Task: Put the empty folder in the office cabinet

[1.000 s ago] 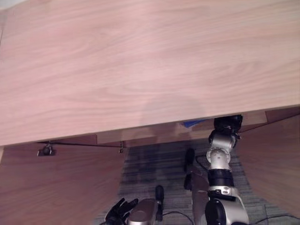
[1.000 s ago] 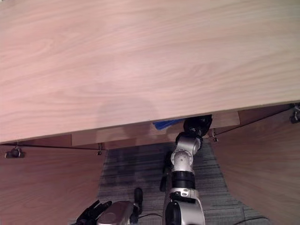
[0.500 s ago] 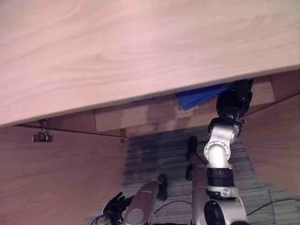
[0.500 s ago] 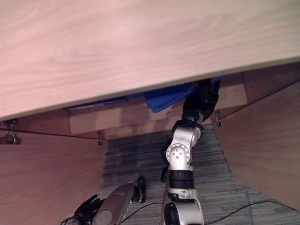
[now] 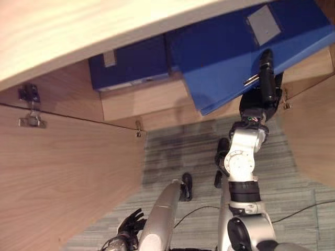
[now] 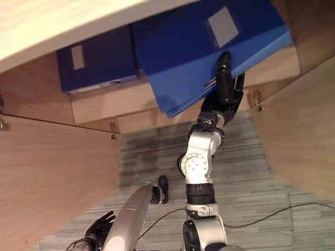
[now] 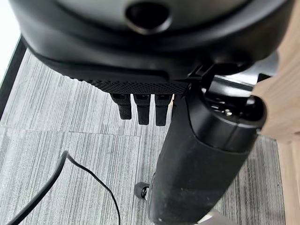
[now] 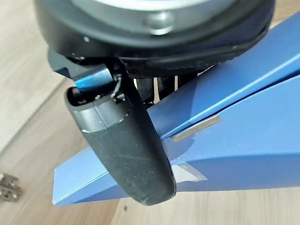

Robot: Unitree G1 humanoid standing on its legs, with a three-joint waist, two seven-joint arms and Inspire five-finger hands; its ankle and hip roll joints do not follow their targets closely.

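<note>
Already the blue folder (image 5: 235, 57) is up at the open office cabinet (image 5: 141, 97), in the upper right of the left eye view, though it is not yet stowed. The right hand (image 5: 263, 83) reaches up from the lower right and grasps the folder near its lower edge; in the right wrist view the thumb (image 8: 126, 150) lies across the blue cover while the fingers curl behind it, pinching it beside a small metal clip (image 8: 196, 128). The folder sits tilted, its lower corner hanging out over the shelf's front edge (image 5: 144, 102) and the grey carpet (image 5: 178, 151), so by my reading it is partly in the opening at best. A second dark-blue folder (image 5: 128, 65) already lies on the shelf to the upper left, close beside the held one. The cabinet doors stand open, one door (image 5: 57, 178) filling the left of the frame, another (image 5: 314, 136) at the right edge. The left hand (image 5: 131, 225) hangs low at the bottom left, fingers relaxed and spread, holding nothing. What seems left is to level the folder, slide it fully onto the shelf next to its neighbour, and then release the grasp.
</note>
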